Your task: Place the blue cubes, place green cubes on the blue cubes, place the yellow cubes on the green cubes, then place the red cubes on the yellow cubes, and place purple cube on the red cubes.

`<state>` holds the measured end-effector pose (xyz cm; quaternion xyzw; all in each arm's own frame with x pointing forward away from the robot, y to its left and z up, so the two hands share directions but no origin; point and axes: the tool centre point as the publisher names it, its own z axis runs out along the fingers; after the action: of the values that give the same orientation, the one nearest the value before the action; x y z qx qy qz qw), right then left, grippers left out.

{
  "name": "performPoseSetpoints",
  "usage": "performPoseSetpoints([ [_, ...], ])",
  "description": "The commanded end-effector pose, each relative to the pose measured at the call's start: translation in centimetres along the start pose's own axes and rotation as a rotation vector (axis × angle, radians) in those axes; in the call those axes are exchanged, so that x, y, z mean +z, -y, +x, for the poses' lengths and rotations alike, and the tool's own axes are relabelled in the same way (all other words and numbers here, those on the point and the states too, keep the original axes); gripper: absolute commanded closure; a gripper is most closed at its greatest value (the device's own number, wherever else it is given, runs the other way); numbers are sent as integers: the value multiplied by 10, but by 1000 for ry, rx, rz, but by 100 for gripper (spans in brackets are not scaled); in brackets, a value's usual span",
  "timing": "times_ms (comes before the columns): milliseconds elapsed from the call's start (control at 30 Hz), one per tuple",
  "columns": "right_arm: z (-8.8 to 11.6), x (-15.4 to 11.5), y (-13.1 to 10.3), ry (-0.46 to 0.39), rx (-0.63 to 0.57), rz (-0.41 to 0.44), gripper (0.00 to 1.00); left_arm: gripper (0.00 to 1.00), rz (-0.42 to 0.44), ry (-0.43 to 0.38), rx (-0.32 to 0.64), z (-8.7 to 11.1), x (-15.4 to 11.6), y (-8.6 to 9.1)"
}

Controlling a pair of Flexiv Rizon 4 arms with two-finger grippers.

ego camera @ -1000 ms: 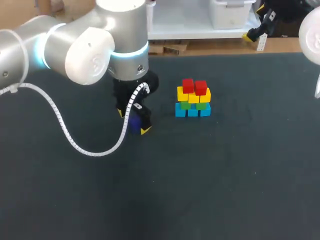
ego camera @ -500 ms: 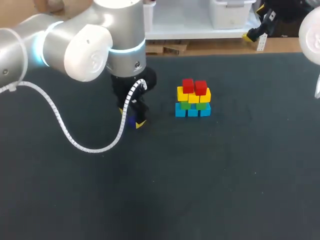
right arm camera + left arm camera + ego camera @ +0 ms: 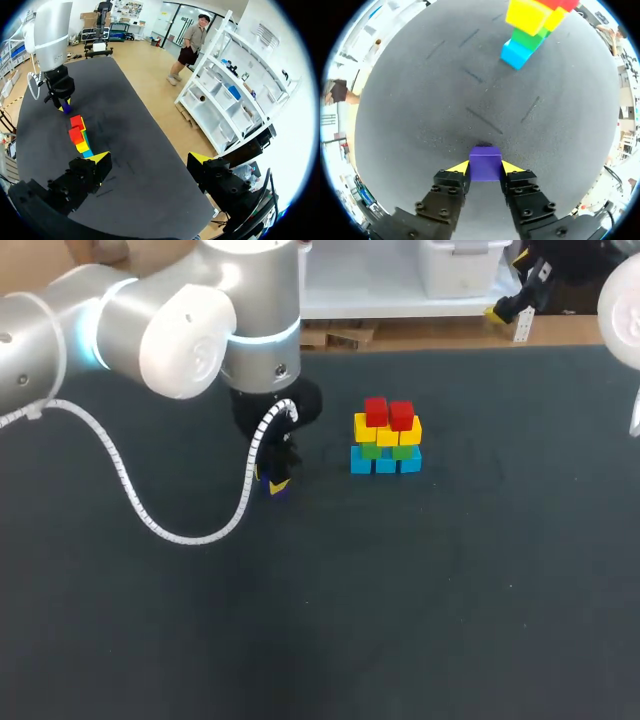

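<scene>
Nearest in the head view is the white spiral cable (image 3: pixel 130 502), which hangs in a loop from my left arm (image 3: pixel 170 330) above the dark bench (image 3: pixel 400 620). This arm comes in from the left side and points its left end effector (image 3: pixel 272 480) straight down, a little before the middle of the bench.

The left end effector is clenched on the purple cube (image 3: pixel 485 162). In the left wrist view the two yellow fingertips (image 3: pixel 458 167) press on two opposite sides of the cube. The cube is very low over the bench, but I cannot tell if it touches the surface.

A bit farther and to the right, apart from the left end effector, stands the stack (image 3: pixel 386 440). At the bottom is a row of blue cubes (image 3: pixel 385 463). On them sit the green cubes (image 3: pixel 371 451), then the yellow cubes (image 3: pixel 387 434), and at the top two red cubes (image 3: pixel 388 413) side by side. In the left wrist view the stack is ahead of the fingers, well apart from the purple cube.

Farthest is the right end effector (image 3: pixel 150 159). It is released, with its two fingers wide apart. In the right wrist view it looks along the bench, with the stack ahead of it and my left arm beyond the stack.
</scene>
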<state>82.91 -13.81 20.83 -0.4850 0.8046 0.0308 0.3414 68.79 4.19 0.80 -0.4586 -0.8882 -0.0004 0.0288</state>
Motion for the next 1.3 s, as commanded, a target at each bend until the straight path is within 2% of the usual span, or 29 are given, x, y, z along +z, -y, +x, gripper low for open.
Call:
performPoseSetpoints([
  [33,0,0,-1,-1,1,3,0,100,7,-14,35,1,-16,-5],
  [167,0,0,-1,-1,1,3,0,100,2,-57,94,4,-34,-7],
  [267,0,0,-1,-1,1,3,0,100,1,-60,115,5,-48,-11],
  [533,0,0,-1,-1,1,3,0,100,-1,-17,174,-1,-89,-10],
  [933,0,0,-1,-1,1,3,0,100,-56,29,295,-37,-136,-5],
  [1133,0,0,-1,-1,1,3,0,100,-84,29,369,-59,-153,7],
  [1300,0,0,-1,-1,1,3,0,100,-90,33,423,-76,-155,19],
])
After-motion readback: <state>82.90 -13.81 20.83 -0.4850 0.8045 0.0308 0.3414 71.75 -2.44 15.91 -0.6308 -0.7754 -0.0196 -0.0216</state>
